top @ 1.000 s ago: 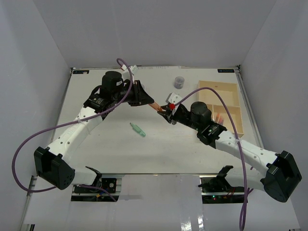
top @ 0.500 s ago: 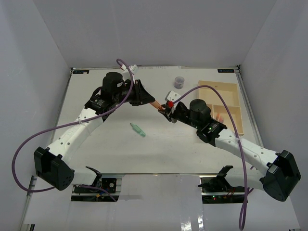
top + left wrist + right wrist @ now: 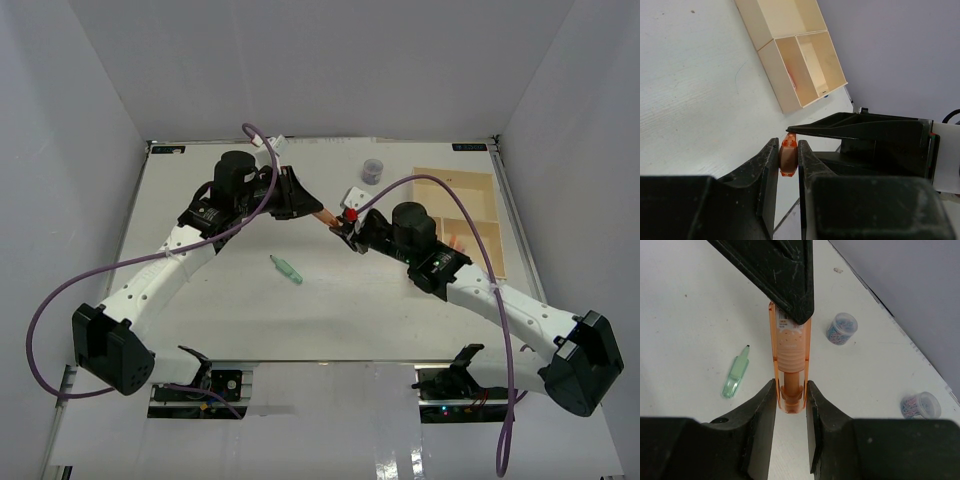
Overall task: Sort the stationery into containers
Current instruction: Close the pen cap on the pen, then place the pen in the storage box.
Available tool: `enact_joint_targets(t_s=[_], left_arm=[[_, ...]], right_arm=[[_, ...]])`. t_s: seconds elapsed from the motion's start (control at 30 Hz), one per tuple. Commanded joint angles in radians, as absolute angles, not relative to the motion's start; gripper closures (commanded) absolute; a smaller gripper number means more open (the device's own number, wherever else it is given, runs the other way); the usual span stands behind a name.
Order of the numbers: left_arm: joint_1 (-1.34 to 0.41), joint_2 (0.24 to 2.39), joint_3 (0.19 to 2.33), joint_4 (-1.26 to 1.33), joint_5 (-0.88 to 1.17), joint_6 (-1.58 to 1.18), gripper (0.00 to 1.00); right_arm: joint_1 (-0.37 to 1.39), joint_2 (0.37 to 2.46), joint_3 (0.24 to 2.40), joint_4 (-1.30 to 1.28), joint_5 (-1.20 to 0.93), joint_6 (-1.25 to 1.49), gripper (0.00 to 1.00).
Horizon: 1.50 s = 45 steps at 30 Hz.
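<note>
squarely inside right gripper, orange pen

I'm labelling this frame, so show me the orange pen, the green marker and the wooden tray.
orange pen (image 3: 790, 360): right wrist view, middle of its barrel.
green marker (image 3: 737, 373): right wrist view, middle of its body.
wooden tray (image 3: 778, 75): left wrist view, its near outer wall.

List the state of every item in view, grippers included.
Left gripper: shut on orange pen.
Right gripper: shut on the same pen's other end.
Orange pen: held between both grippers.
Green pen: lying loose, untouched.
Tray: something reddish in one small compartment.
Pots: two seen, outside the tray, filled with coloured bits.
</note>
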State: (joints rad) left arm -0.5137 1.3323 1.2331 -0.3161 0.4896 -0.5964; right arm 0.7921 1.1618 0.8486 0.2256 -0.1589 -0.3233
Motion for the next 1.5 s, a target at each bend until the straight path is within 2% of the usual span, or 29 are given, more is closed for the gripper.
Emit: enact_joint_targets(t_s=[0.0,0.23,0.33,0.57,0.73,0.93,1.1,1.27,1.37,1.47], left_arm=[[-0.569,1.368,1.189,-0.448,0.598,-0.606,0.73],[-0.571,1.37,1.183,-0.454,0.597,-0.606,0.71],[-0.571,1.367,1.195,-0.459,0.577,-0.601,0.62],[-0.571,1.342,1.279,-0.469,0.453,-0.575,0.49],[-0.569,1.295,1.354,-0.433,0.318,-0.531,0.34],[-0.569,1.224,1.335,-0.361,0.221,-0.517,0.19],[-0.566,1.167,1.26,-0.336,0.141,-0.528,0.14],[-0.552,1.149,1.161,-0.351,0.014,-0.497,0.07],[-0.534,1.152,1.111,-0.364,-0.072,-0.466,0.04],[-0.505,1.158,1.057,-0.364,-0.112,-0.442,0.03]], right_arm=[[0.805,1.143,0.999,0.566,-0.212,-0.341,0.92],[0.807,1.149,1.02,0.569,-0.21,-0.35,0.92],[0.805,1.152,1.012,0.557,-0.207,-0.351,0.92],[0.807,1.128,0.921,0.497,-0.21,-0.344,0.92],[0.807,1.103,0.807,0.448,-0.183,-0.328,0.92],[0.801,1.081,0.713,0.405,-0.049,-0.287,0.92],[0.784,1.06,0.683,0.304,0.176,-0.172,0.92],[0.721,1.06,0.736,0.019,0.44,-0.002,0.92],[0.643,1.06,0.744,-0.122,0.479,0.138,0.92],[0.53,1.057,0.723,-0.182,0.424,0.244,0.92]])
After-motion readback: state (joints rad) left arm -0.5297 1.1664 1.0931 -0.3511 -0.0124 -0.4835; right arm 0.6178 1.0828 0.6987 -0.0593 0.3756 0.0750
